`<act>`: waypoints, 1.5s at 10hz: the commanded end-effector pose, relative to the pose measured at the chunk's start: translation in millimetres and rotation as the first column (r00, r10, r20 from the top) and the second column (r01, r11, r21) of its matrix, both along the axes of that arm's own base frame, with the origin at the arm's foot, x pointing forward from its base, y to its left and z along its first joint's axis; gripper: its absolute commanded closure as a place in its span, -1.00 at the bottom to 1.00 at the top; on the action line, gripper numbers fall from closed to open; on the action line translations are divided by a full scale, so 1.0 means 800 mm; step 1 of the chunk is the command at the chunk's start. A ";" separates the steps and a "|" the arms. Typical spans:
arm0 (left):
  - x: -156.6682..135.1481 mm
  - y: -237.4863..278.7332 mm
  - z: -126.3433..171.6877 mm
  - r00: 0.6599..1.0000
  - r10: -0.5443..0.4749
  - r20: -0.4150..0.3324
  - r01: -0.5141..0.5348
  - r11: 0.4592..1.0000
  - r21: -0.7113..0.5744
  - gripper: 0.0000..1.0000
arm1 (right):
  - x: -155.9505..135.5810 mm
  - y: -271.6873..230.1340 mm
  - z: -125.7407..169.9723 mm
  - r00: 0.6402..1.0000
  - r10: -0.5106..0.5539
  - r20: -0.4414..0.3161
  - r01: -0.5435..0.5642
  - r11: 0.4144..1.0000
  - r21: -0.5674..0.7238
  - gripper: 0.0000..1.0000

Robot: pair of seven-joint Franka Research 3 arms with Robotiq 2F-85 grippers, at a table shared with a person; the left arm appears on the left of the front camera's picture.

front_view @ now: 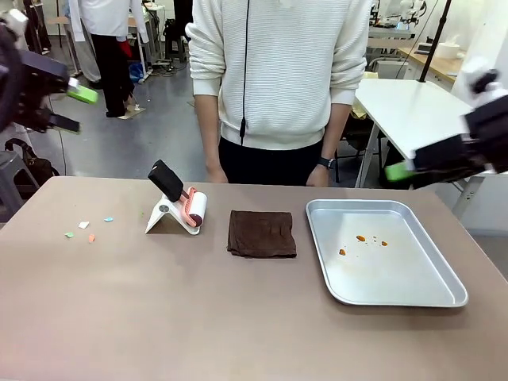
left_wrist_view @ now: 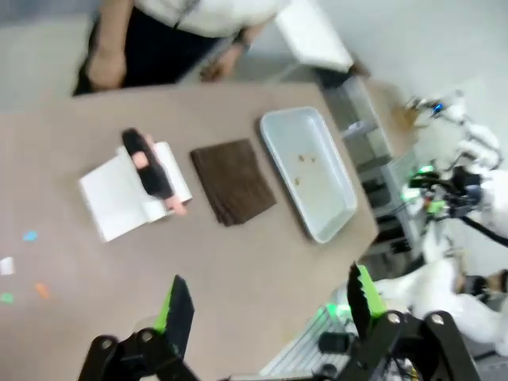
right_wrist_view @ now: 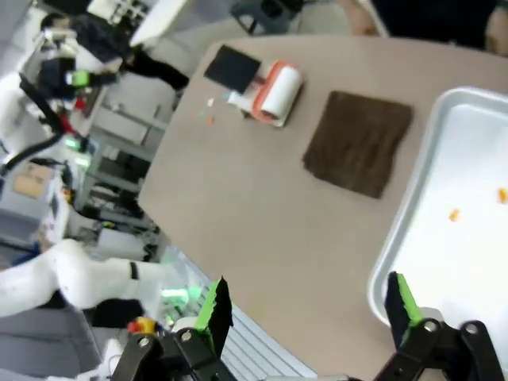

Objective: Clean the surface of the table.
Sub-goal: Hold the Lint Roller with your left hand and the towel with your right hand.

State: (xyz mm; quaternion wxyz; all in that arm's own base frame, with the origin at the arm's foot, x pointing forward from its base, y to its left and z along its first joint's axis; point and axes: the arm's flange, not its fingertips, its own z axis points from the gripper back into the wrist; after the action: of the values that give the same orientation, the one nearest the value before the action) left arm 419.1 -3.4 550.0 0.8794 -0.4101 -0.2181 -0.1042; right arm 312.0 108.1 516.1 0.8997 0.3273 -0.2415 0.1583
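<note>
The taupe-brown table (front_view: 159, 317) carries small coloured paper scraps (front_view: 83, 230) at its left. A lint roller (front_view: 186, 205) with a black handle leans on a white stand, and a folded brown cloth (front_view: 262, 232) lies beside it. My left gripper (front_view: 78, 109) hangs open, high off the table's left end. My right gripper (front_view: 401, 169) hovers above the far right corner. In the left wrist view my left gripper (left_wrist_view: 270, 305) is open and empty over the table's near edge. In the right wrist view my right gripper (right_wrist_view: 307, 305) is open and empty too.
A silver tray (front_view: 444, 298) with a few orange crumbs (front_view: 361, 238) sits on the right. A person in a white sweater (front_view: 278, 71) stands at the far side, both hands at the table edge. A white-topped table (front_view: 413, 111) stands behind on the right.
</note>
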 end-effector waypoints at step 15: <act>0.090 -0.082 -0.084 0.957 -0.110 -0.269 0.174 0.958 0.226 -1.00 | 0.132 0.165 -0.171 0.868 -0.352 -0.351 0.327 0.936 -0.129 -1.00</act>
State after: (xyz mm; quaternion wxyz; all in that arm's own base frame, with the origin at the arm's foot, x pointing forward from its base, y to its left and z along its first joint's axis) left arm 490.8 -68.3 484.1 0.9381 -0.3127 -0.0546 -0.1388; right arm 419.3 239.5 378.5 0.9525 0.2763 -0.1138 -0.0587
